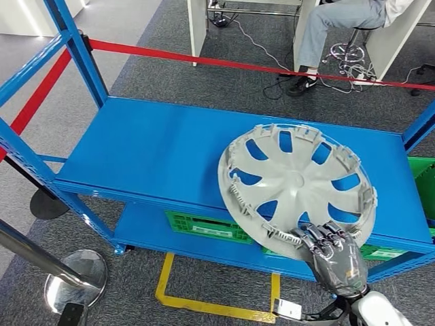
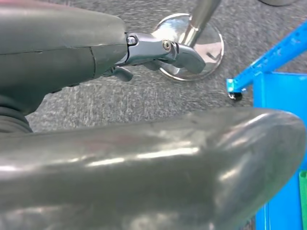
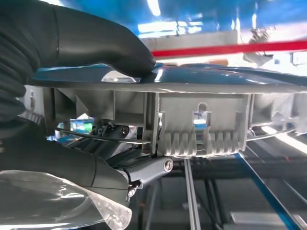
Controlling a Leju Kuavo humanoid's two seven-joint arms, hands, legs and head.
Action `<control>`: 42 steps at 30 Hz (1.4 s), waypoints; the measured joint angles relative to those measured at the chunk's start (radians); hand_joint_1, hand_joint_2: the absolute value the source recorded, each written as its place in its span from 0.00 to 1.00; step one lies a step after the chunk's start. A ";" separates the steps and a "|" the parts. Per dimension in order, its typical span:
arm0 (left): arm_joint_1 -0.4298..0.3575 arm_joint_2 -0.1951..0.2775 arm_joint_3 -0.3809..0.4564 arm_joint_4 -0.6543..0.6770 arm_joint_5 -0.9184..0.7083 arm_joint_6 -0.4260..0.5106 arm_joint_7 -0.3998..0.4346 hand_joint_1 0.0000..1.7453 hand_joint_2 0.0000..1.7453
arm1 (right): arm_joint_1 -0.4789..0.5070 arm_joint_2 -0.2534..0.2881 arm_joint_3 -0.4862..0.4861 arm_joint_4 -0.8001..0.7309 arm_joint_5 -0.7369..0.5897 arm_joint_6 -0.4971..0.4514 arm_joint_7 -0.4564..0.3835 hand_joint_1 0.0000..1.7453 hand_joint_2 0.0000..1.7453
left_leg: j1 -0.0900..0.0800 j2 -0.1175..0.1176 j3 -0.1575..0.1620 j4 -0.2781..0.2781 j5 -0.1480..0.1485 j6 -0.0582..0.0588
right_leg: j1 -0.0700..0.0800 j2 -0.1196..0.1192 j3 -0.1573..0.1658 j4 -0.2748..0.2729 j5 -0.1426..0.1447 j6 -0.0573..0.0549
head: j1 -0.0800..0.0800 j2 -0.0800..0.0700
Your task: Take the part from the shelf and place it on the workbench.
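A grey plastic wheel cover (image 1: 295,183) lies inner side up on the right part of the blue shelf (image 1: 153,153), its near edge lifted and past the shelf's front lip. My right hand (image 1: 333,257) grips that near rim from the front. In the right wrist view the thumb lies on one face of the wheel cover's rim (image 3: 195,124) and the fingers (image 3: 119,179) wrap the other. My left hand (image 2: 159,48) hangs low over the grey carpet, holding nothing, with one finger stretched out.
Green crates (image 1: 208,226) sit on the lower shelf level. Chrome stanchion bases (image 1: 77,275) stand at the left, a red barrier band (image 1: 246,66) runs behind the shelf, and a seated person (image 1: 333,27) is beyond it. Yellow floor tape (image 1: 205,302) marks the front.
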 joint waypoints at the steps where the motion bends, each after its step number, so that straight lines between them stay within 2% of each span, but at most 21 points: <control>1: -0.001 -0.008 0.011 0.009 -0.001 -0.001 -0.008 0.00 0.00 | 0.000 0.005 -0.005 -0.009 0.002 0.000 -0.017 1.00 1.00 | 0.000 0.000 0.000 0.000 0.000 0.000 | 0.000 0.000 0.000 0.000 0.000 0.000 | 0.000 0.000; 5: -0.012 -0.042 0.053 0.054 -0.010 0.001 -0.050 0.00 0.00 | 0.004 0.039 -0.038 -0.048 0.004 0.000 -0.108 1.00 1.00 | 0.000 0.000 -0.001 0.000 0.000 0.000 | 0.000 0.000 -0.001 0.000 0.000 0.000 | 0.000 0.000; 11: -0.030 -0.074 0.090 0.113 -0.014 -0.009 -0.096 0.00 0.00 | 0.005 0.071 -0.069 -0.082 -0.005 0.000 -0.173 1.00 1.00 | 0.000 0.000 -0.001 0.000 0.000 0.000 | 0.000 0.000 -0.001 0.000 0.000 0.000 | 0.000 0.000; 15: -0.063 -0.099 0.115 0.197 -0.015 -0.032 -0.171 0.00 1.00 | 0.005 0.098 -0.093 -0.107 -0.029 0.000 -0.261 1.00 1.00 | 0.000 0.000 -0.001 0.000 0.000 0.000 | 0.000 0.000 -0.001 0.000 0.000 0.000 | 0.000 0.000; 21: -0.111 -0.127 0.147 0.337 0.015 -0.088 -0.308 0.00 1.00 | 0.004 0.135 -0.122 -0.140 -0.055 0.000 -0.348 1.00 1.00 | 0.000 0.000 -0.001 0.000 0.000 0.000 | 0.000 0.000 -0.001 0.000 0.000 0.000 | 0.000 0.000; 30: -0.183 -0.153 0.183 0.526 0.041 -0.114 -0.408 0.00 1.00 | 0.010 0.198 -0.164 -0.164 -0.091 0.000 -0.452 1.00 1.00 | 0.000 0.000 -0.001 0.000 0.000 0.000 | 0.000 0.000 -0.001 0.000 0.000 0.000 | 0.000 0.000; 42: -0.251 -0.165 0.195 0.697 0.025 -0.115 -0.457 0.00 1.00 | 0.018 0.249 -0.196 -0.169 -0.110 0.000 -0.498 1.00 1.00 | 0.000 0.000 -0.001 0.000 0.000 0.000 | 0.000 0.000 -0.001 0.000 0.000 0.000 | 0.000 0.000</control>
